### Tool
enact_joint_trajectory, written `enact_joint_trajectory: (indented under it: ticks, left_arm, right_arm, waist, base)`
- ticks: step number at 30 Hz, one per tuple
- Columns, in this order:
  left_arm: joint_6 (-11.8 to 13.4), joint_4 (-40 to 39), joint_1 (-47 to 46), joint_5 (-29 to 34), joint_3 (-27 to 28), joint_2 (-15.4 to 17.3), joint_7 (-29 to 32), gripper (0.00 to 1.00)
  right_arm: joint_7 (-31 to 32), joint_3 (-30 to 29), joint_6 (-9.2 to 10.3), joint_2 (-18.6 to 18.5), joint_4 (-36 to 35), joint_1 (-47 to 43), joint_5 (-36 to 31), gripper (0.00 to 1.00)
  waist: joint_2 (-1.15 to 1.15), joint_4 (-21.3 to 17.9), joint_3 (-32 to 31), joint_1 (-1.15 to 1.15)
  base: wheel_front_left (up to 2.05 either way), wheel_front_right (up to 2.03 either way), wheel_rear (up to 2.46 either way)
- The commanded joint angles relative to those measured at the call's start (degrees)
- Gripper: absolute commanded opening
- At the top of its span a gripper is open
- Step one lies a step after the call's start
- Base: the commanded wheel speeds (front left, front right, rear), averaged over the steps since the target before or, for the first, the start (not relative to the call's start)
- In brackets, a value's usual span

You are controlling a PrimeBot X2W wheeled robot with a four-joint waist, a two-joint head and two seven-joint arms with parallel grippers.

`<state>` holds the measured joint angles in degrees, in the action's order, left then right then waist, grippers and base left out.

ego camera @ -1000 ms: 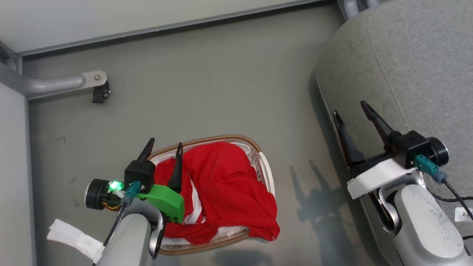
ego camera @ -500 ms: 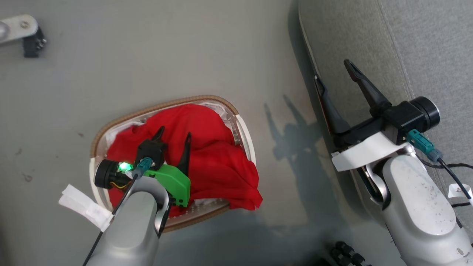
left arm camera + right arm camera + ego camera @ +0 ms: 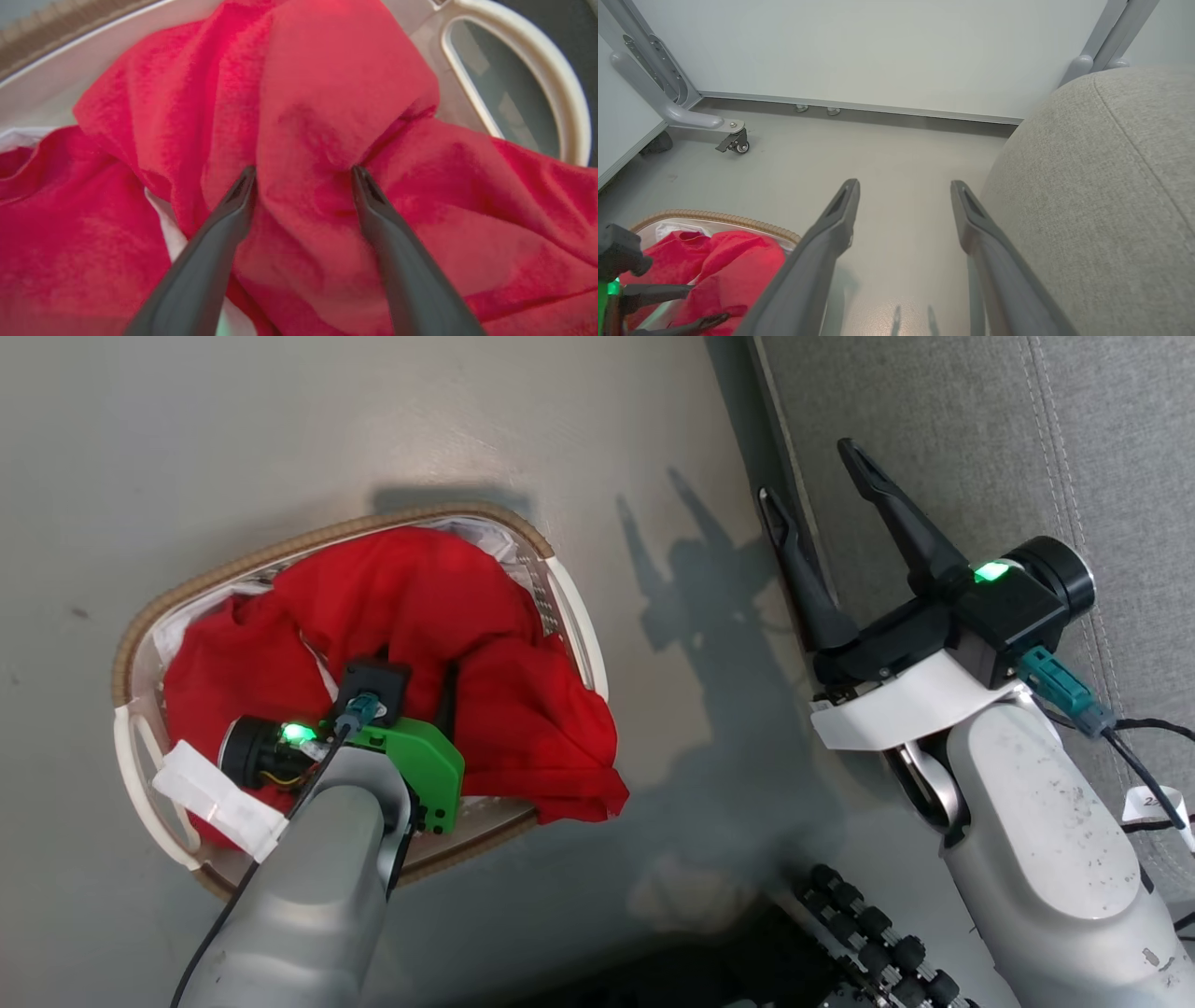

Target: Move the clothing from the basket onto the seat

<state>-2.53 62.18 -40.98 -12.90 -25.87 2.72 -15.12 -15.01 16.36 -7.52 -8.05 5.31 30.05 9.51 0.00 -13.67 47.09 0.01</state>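
The white basket (image 3: 317,534) with its brown woven rim stands on the grey floor, heaped with red clothing (image 3: 420,588); one corner of cloth hangs over its near right rim. My left gripper (image 3: 411,663) reaches down into the heap. In the left wrist view the left gripper (image 3: 303,172) is open, its fingertips pressed into the clothing (image 3: 336,93) with a raised fold between them. My right gripper (image 3: 806,471) hangs open and empty in the air at the left edge of the grey seat (image 3: 980,429). The right wrist view shows the right gripper (image 3: 904,185), seat (image 3: 1101,186) and basket (image 3: 714,217).
A grey frame leg with a caster (image 3: 738,142) stands by the white wall panel beyond the basket. Black rollers (image 3: 868,933) lie at the bottom of the head view. Bare floor runs between basket and seat.
The head camera has tipped down. My left gripper has gone from above the basket's rim down into the clothing, its fingers sinking into the cloth. The right gripper stays open by the seat.
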Motion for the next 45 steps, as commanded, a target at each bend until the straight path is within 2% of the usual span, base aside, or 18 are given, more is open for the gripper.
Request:
enact_joint_trajectory:
  ticks: [1, 2, 3, 4, 5, 9, 18, 28, 34, 45]
  left_arm:
    - [-0.1, 0.5, -1.4, -0.5, 0.0, 0.4, -0.1, 1.00]
    - [-0.1, 0.7, -1.6, -0.6, -0.1, 0.4, -0.1, 1.00]
    - [0.0, 0.4, -1.8, -1.0, 0.0, 0.4, -0.1, 0.77]
    - [0.0, 0.0, -1.8, -1.0, -0.1, 0.4, -0.1, 0.22]
    - [0.0, -0.4, -1.6, -1.1, -0.1, 0.4, -0.1, 0.00]
    - [0.3, -4.2, 1.6, -3.4, 1.9, 0.4, -0.1, 0.00]
    - [-0.2, -12.1, 8.9, -3.7, 2.9, 0.3, -0.1, 0.00]
    - [-0.8, -23.6, 20.3, -5.4, 3.4, 0.3, -0.1, 0.00]
    - [-1.3, -30.9, 26.0, -4.6, 4.7, 0.3, -0.1, 0.00]
    - [-2.7, -42.2, 26.9, -3.0, 8.2, 0.3, -0.1, 0.00]
  right_arm:
    - [-0.3, 0.3, 0.06, 0.1, -0.2, 1.0, -0.1, 1.00]
    - [-0.3, 0.3, 0.06, 0.2, -0.2, 1.2, -0.1, 1.00]
    - [-0.3, 0.4, 0.06, 0.2, -0.1, 1.3, 0.0, 1.00]
    - [-0.3, 0.4, 0.06, 0.3, -0.1, 1.4, 0.2, 1.00]
    - [-0.3, 0.4, 0.06, 0.4, 0.1, 1.4, 0.3, 1.00]
    - [-0.3, 0.6, 0.06, 0.4, 1.4, 1.2, 0.5, 1.00]
    - [-0.3, -0.6, 0.06, 0.4, 4.5, -2.7, 1.0, 1.00]
    - [-0.3, -4.5, 0.07, 0.2, 7.9, -11.7, 0.6, 1.00]
    - [-0.3, -7.0, 0.06, 1.3, 8.6, -17.6, 1.0, 1.00]
    - [-0.2, -7.5, 0.06, 2.6, 10.6, -23.5, -0.1, 1.00]
  waist:
    - [0.00, -1.0, 1.2, -0.01]
    - [0.00, -1.0, 1.2, -0.01]
    - [0.00, -0.9, 1.0, -0.01]
    - [0.00, -0.8, 0.8, -0.01]
    - [0.00, -0.7, 0.5, -0.01]
    - [0.00, -0.3, -2.6, -0.01]
    - [0.00, 2.1, -13.5, -0.01]
    - [0.00, 7.0, -28.8, -0.01]
    - [0.00, 9.2, -36.8, -0.01]
    - [0.00, 10.3, -44.4, -0.01]
  base:
    - [0.00, 0.00, 0.00]
    - [0.00, 0.00, 0.00]
    - [0.00, 0.00, 0.00]
    - [0.00, 0.00, 0.00]
    - [0.00, 0.00, 0.00]
    - [0.00, 0.00, 0.00]
    - [0.00, 0.00, 0.00]
    - [0.00, 0.00, 0.00]
    - [0.00, 0.00, 0.00]
    - [0.00, 0.00, 0.00]
